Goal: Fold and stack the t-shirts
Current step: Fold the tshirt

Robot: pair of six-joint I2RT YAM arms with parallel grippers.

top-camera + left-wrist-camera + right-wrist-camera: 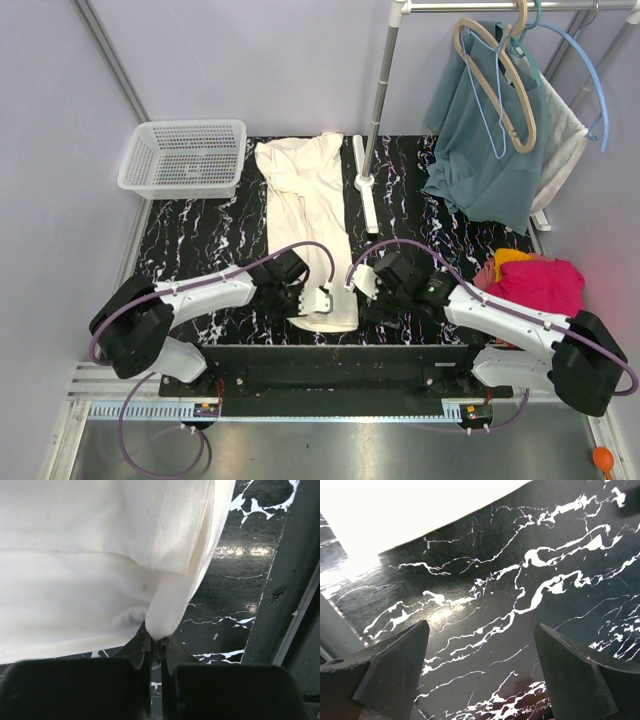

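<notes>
Two obstacles: rack foot [366, 195] beside the cream tee [305, 210], table [190, 250] edge near. Left gripper [156, 645] pinches its corner; right gripper [482, 630] gapes empty.

top external: fixed high behind the near edge, facing down and forward, whole marbled surface [200, 240] in frame. left wrist: very close, low, looking past its own jaws at the cream t-shirt [75, 580] corner. right wrist: close, tilted onto bare surface; shirt edge blown out upper left. all share the shirt's near end.
</notes>
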